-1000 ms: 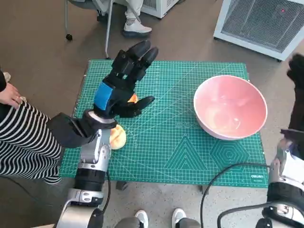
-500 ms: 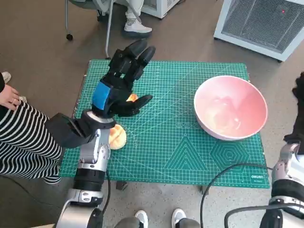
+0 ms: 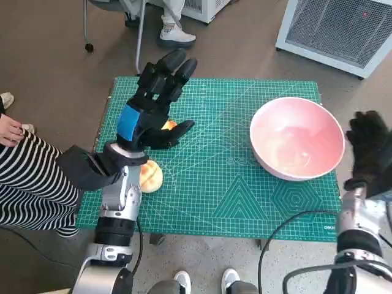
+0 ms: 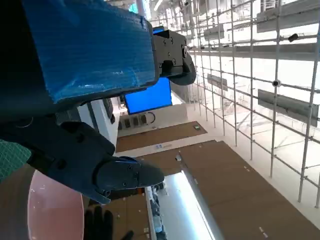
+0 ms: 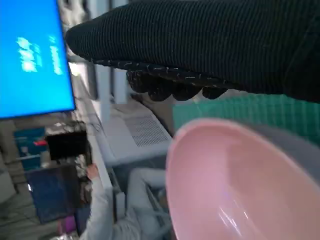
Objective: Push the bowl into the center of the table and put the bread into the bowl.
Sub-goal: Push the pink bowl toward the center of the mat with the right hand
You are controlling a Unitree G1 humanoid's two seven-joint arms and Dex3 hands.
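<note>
A pink bowl (image 3: 297, 137) stands on the right side of the green cutting mat (image 3: 214, 184); its pink inside also fills the right wrist view as the bowl (image 5: 235, 190). My gloved right hand (image 3: 367, 150) hovers just off the bowl's right rim, fingers apart, holding nothing. My left hand (image 3: 153, 104) is raised over the mat's left part with fingers spread and empty. A pale bread roll (image 3: 150, 176) lies at the mat's left edge beside my left forearm. A small orange piece (image 3: 168, 125) peeks out under the left hand.
A white ventilated cabinet (image 3: 334, 27) stands beyond the table at the back right. A person in striped clothing (image 3: 27, 184) sits at the left, and a chair leg and a shoe (image 3: 174, 33) show at the back. Cables hang at the front right.
My right hand has come in from the far right edge and now sits next to the bowl's right rim. The left hand drifted slightly left and stays raised and empty.
</note>
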